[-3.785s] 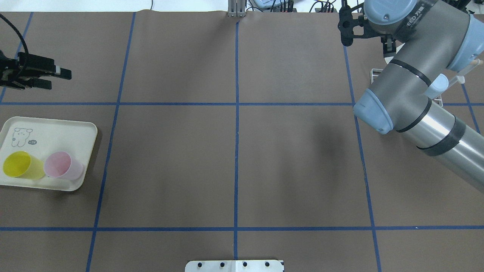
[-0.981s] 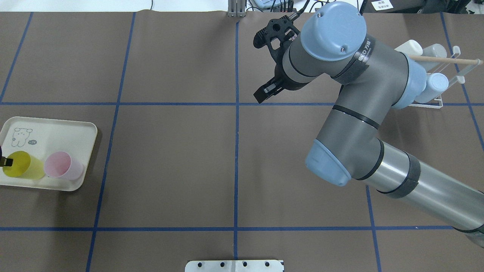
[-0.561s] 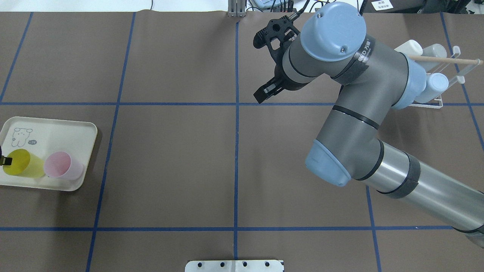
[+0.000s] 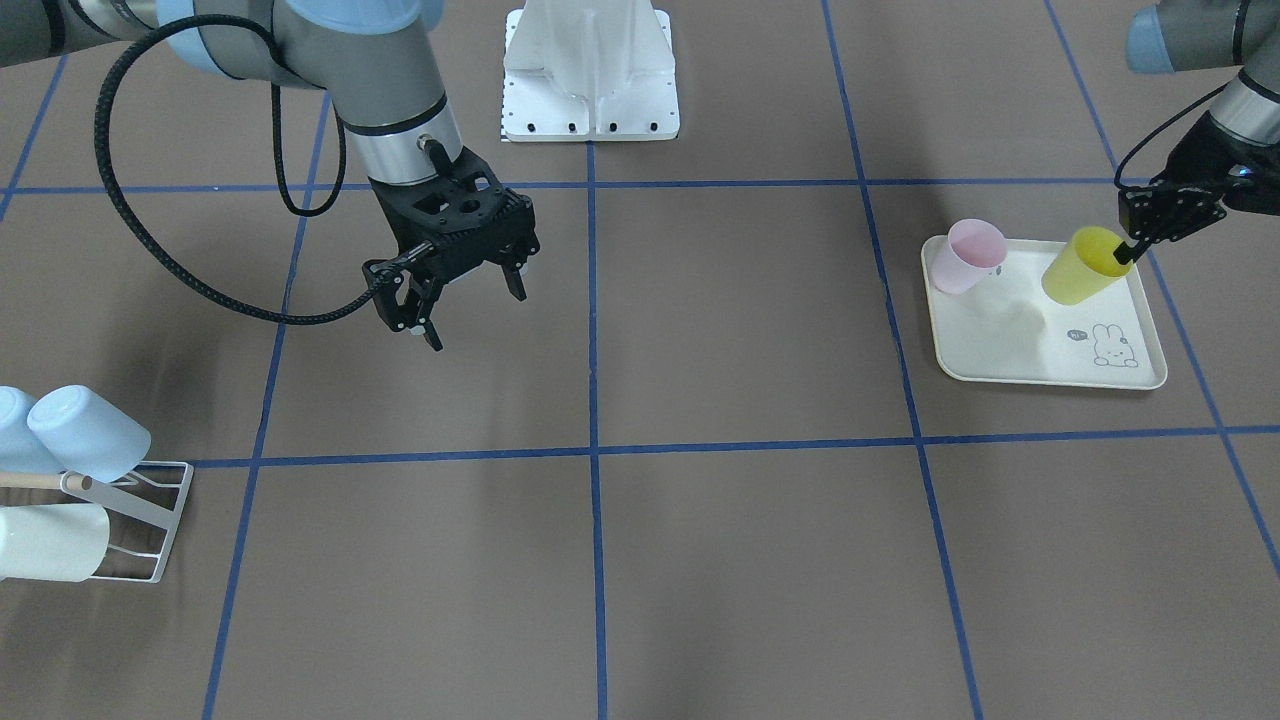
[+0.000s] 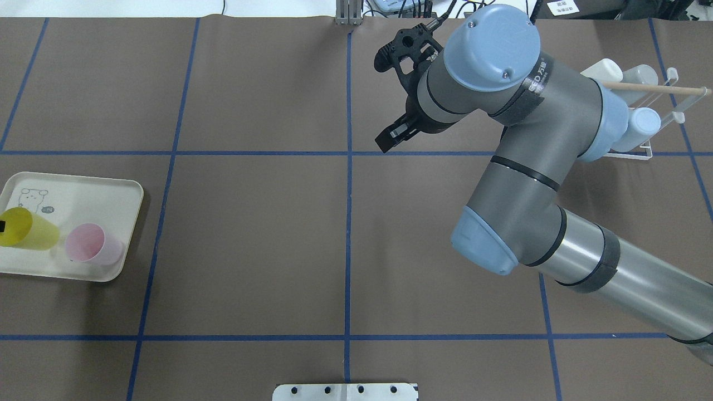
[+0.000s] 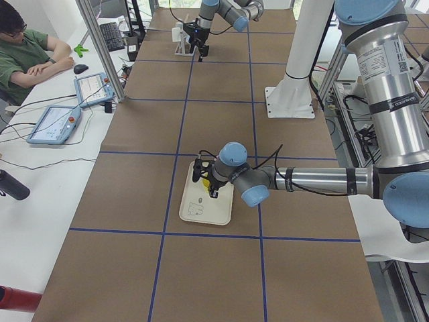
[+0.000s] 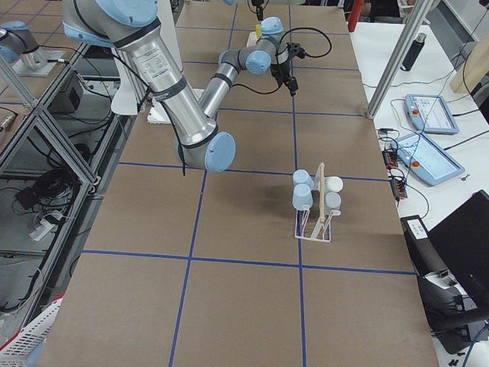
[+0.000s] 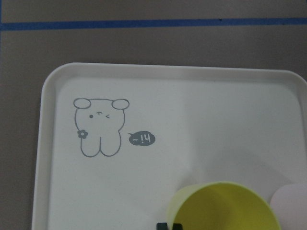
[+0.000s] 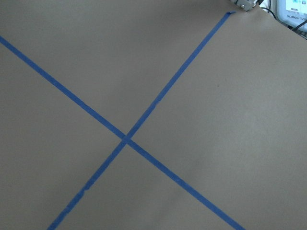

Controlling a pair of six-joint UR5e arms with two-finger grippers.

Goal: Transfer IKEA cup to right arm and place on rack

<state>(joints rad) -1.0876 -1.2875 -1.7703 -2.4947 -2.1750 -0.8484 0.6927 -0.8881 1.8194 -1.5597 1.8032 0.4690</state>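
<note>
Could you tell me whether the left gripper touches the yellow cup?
Touching: the front-facing view shows the left gripper pinching the yellow cup by its rim.

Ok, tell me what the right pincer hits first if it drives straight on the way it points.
Probably the bare brown table cover, near the blue tape crossing. The right pincer points down at it, open, and its wrist view shows nothing else in that line. Exact spot unclear.

Brown table covering fills nearly the whole view. Two blue tape lines cross on it left of centre: one runs from the left edge down to the bottom right, the other from the bottom left up towards the top right corner (where a pale device and dark cables peek in, too cropped to identify).
</note>
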